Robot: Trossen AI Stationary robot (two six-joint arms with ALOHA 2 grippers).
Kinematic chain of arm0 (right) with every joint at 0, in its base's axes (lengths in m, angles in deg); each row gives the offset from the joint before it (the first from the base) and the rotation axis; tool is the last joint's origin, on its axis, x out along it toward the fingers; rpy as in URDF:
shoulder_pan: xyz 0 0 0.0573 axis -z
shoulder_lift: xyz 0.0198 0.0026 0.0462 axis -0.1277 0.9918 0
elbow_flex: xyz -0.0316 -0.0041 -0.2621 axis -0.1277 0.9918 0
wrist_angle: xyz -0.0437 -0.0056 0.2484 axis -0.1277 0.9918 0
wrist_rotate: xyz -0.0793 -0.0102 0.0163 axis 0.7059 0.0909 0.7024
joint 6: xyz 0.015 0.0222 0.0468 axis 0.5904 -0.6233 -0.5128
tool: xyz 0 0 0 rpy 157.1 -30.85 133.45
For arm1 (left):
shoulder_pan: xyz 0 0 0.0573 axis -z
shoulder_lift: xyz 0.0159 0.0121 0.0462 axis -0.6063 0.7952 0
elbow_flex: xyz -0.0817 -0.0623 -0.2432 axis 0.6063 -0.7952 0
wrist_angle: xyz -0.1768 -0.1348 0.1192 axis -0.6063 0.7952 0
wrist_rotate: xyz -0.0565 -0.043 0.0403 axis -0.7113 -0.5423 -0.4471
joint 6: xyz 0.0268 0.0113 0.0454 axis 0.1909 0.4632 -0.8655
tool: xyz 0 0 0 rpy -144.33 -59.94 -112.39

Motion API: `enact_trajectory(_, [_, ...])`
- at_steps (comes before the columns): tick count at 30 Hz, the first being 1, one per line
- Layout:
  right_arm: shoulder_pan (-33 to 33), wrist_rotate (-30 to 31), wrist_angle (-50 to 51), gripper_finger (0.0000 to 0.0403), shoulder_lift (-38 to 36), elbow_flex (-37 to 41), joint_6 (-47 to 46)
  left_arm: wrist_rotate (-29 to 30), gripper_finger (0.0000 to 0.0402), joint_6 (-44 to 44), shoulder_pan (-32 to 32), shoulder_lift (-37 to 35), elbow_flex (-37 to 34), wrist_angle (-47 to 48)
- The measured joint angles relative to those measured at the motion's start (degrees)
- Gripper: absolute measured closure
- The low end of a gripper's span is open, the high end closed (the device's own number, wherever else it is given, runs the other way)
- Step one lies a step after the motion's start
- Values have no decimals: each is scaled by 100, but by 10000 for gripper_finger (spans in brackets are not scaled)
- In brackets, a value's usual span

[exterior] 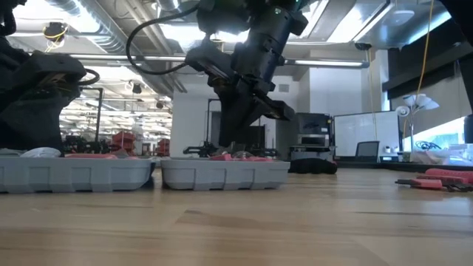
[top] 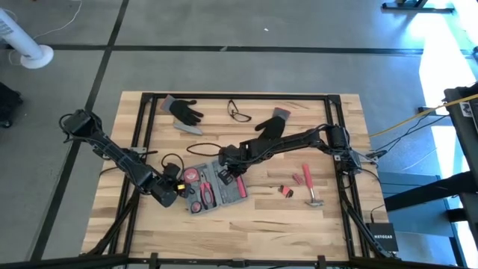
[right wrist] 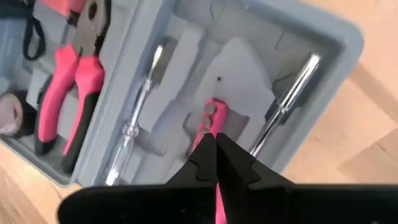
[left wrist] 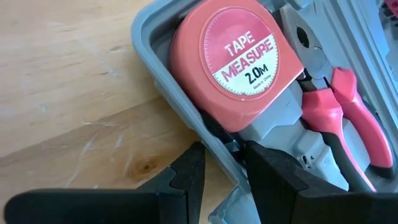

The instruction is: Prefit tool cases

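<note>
Pliers and a red tape measure lie in the open grey tool case near the front middle of the wooden table. The left gripper pinches the case's left rim, fingers partly apart around the wall. The right gripper is closed and empty above a pink-handled tool in the case's right half. A hammer lies further right.
</note>
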Motion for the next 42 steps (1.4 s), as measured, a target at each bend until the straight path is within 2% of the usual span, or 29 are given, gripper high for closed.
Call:
enact_trajectory(4, [-16, -19, -50, 398, 16, -8, -87, 3, 295, -42, 0, 0, 0, 0])
enact_trajectory(7, [-48, -67, -48, 380, 68, 0, -76, 3, 295, -42, 0, 0, 0, 0])
enact_trajectory(16, [-64, -151, -135, 245, 127, -1, 15, -63, 295, -70, 0, -2, 0, -4])
enact_trajectory(21, [-125, -76, -109, 219, 278, -8, -29, -174, 295, -23, 0, -4, 4, -9])
enact_trajectory(26, [-129, 87, -131, 245, 319, -10, -33, -202, 295, 18, 0, -4, 7, -17])
enact_trajectory(29, [-142, 313, -92, 297, 321, -10, -46, -217, 295, 33, 0, -4, 7, -21])
enact_trajectory(32, [-135, 376, -141, 374, 328, -10, 19, -220, 295, 148, 0, -4, 7, -28])
enact_trajectory(33, [-133, 391, -142, 385, 328, -10, 82, -220, 295, 184, 0, -4, 7, -31])
enact_trajectory(42, [-114, 247, -74, 397, 284, -12, 268, -219, 295, 299, 0, -4, 7, -17])
